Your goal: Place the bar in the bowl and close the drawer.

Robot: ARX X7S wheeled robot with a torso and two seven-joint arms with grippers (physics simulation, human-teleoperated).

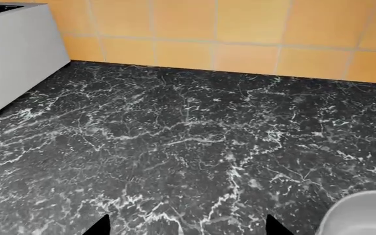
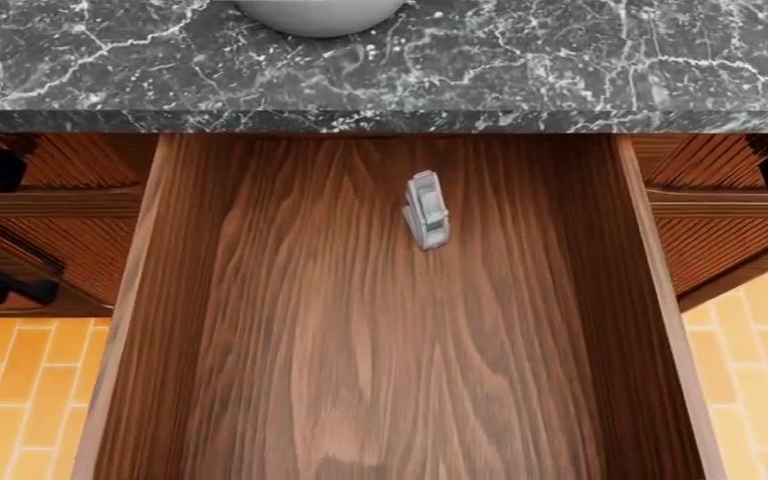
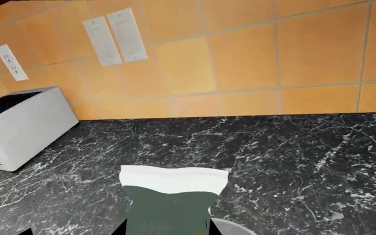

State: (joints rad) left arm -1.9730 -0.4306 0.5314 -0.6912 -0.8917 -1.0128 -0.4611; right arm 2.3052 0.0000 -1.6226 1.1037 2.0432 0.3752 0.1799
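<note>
While the wide dark reddish-brown wood drawer (image 2: 357, 380) stands pulled out, we log the small grey object (image 2: 426, 209) lying on its floor near the back, clear of both grippers. Left jaws: only two dark tips show, spread apart, holding nothing; the plain light-grey bowl (image 1: 364, 215) sits just beside one tip. Right jaws: they hold the green-and-white bar.

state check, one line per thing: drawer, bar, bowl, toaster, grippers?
drawer: pulled wide open.
bar: held in the right gripper, above the counter.
bowl: upright on the counter above the drawer; contents not visible.
toaster: upright on the counter by the tiled wall.
left gripper: only fingertips visible, apart, holding nothing.
right gripper: holding the bar.
</note>
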